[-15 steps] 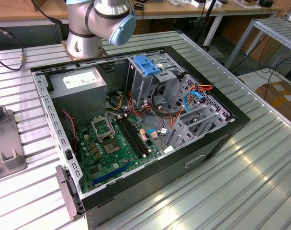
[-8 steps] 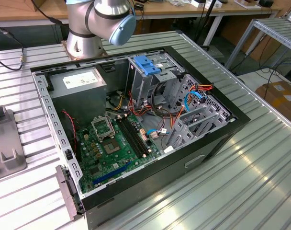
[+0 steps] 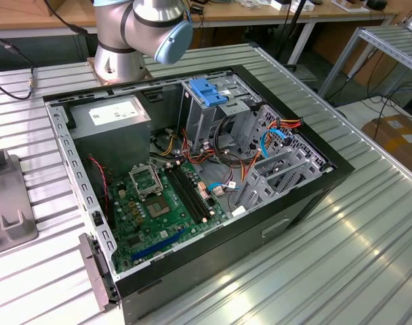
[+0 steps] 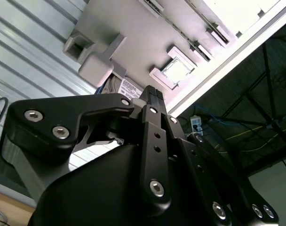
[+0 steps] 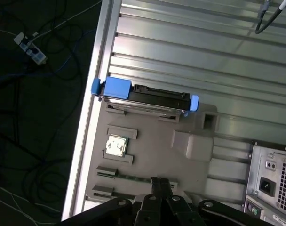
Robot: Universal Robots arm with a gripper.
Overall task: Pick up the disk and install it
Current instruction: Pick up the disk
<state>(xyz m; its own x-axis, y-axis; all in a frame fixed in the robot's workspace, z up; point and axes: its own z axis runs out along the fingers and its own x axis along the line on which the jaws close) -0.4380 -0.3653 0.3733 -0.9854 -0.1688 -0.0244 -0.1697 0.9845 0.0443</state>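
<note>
the disk [image 5: 147, 99] stands on its edge in a slot of the grey holder [image 5: 190, 146], near the computer case [image 5: 270, 179], probably so that its flat sides are free for a grasp. the gripper [image 5: 160, 181] hangs over the holder, jaws closed together, holding nothing.

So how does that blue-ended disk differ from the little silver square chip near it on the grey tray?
The disk is long and rectangular; the chip is small and square. The disk is dark with bright blue ends, the chip silvery. The disk seems to stand on edge, the chip lies flat in a recess. Both sit on the grey tray.
</note>
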